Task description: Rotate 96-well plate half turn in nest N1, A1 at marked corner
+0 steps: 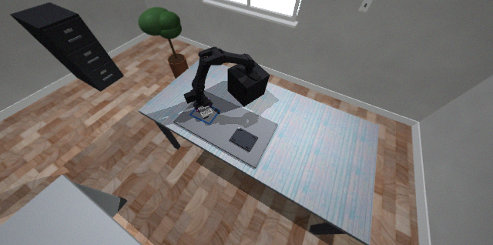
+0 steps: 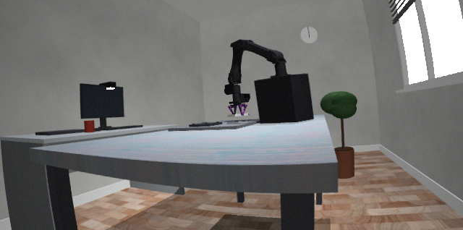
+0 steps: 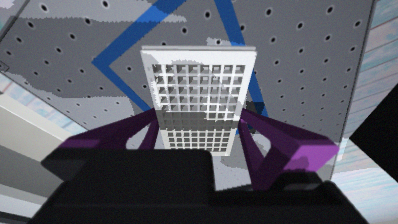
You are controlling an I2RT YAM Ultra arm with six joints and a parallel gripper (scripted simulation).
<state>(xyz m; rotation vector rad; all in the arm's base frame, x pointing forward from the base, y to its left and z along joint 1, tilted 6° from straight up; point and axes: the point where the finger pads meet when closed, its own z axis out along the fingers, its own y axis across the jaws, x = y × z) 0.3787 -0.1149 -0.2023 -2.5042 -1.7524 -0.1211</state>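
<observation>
Gripper (image 3: 199,131) clamped on the 96-well plate (image 3: 200,95) by its long sides, plate over bench spot B1 (image 3: 120,47) — mid-regrasp step, I'd judge. Next: set it down or carry to nest N1 (image 1: 243,139), A1 corner matched. Cut corner hard to make out — plate's near end hidden by gripper body.

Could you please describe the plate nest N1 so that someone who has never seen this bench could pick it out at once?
Start at the big black box the arm is mounted on, then look at the grey perforated deck lying on the table in front of it. The nest N1 is the dark, flat square near the deck's end away from the blue taped outline. The gripper is shut on the white well plate above the outline.
</observation>
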